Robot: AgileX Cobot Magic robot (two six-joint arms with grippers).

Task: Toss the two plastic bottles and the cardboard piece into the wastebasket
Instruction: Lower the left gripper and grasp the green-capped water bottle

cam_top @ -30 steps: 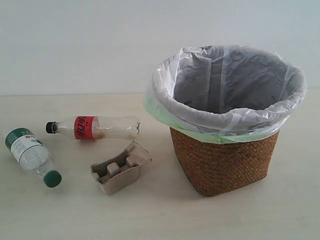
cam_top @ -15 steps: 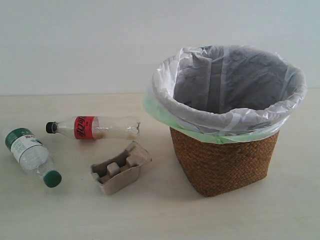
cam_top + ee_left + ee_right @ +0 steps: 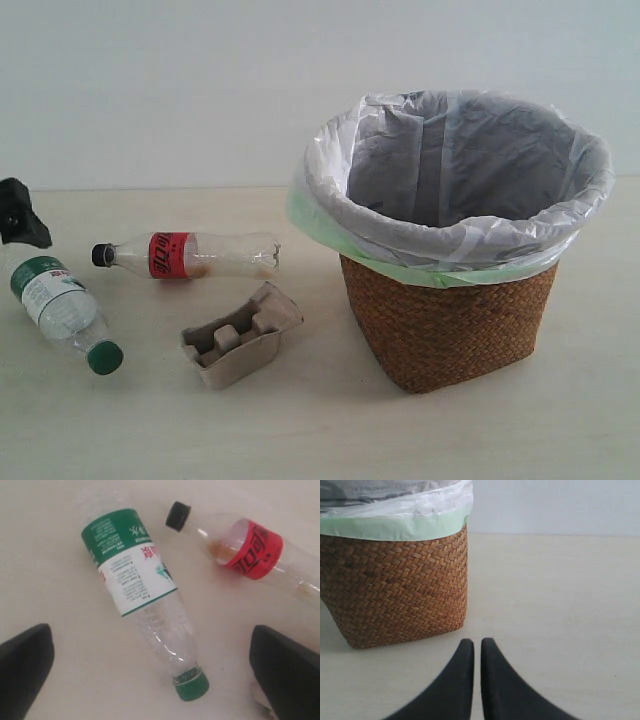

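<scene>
— Two bottles, one cardboard piece [image 3: 240,340], one wastebasket [image 3: 450,325]: is that the count?
— Yes. Both bottles lie flat on the tabletop [image 3: 300,430]. The green-capped bottle [image 3: 137,585] lies between the left fingers [image 3: 25,672], which are spread wide and touch nothing. The black-capped bottle [image 3: 250,550] lies just beyond it. The cardboard piece lies farther off, toward the wastebasket.
— Labels?
— One green-and-white with small print, one red with black characters. I can't read either.
— Right fingers [image 3: 462,680]?
— Nearly together, a thin slit between, holding nothing. The wastebasket stands ahead of them, untouched.
</scene>
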